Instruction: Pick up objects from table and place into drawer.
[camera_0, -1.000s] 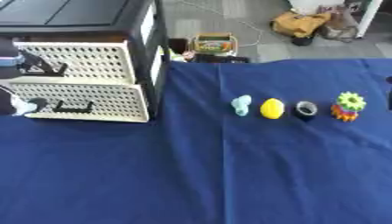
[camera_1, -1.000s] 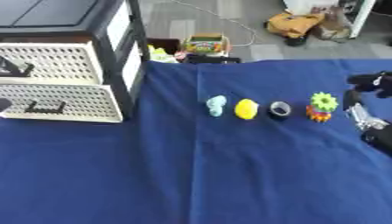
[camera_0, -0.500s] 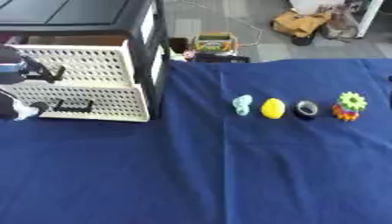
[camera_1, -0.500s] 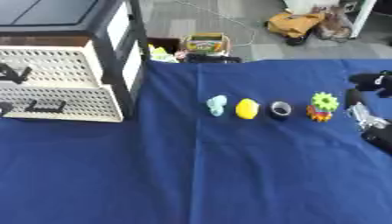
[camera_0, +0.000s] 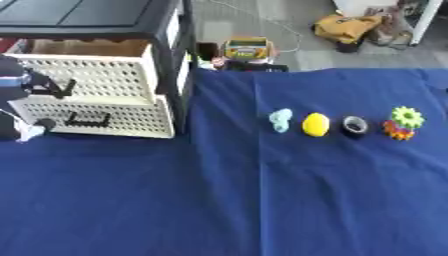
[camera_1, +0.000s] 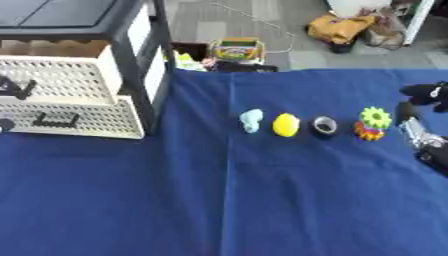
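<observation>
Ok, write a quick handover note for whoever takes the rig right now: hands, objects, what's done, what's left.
Left hand: at the upper drawer's handle, drawer partly pulled out; grip unclear.
Right hand: idle at the table's right edge, holding nothing.
In a row on the blue cloth: pale blue object, yellow lemon-shaped object, black ring, green and orange gear toy.
Under way: drawer opening.
Left: all four objects into it.

A blue cloth (camera_0: 262, 200) covers the tabletop, creased in faint lines running toward 12 o'clock. Beyond its far edge lies grey floor (camera_0: 289, 25). On that floor at about 12 o'clock sits a small colourful box (camera_0: 247, 48) with dark items just beside it. Toward 1 o'clock rests a tan bag (camera_0: 350, 27), and a white post (camera_1: 418, 22) stands at the upper right. A pale cable (camera_0: 284, 37) trails across the floor. Light is even and soft
</observation>
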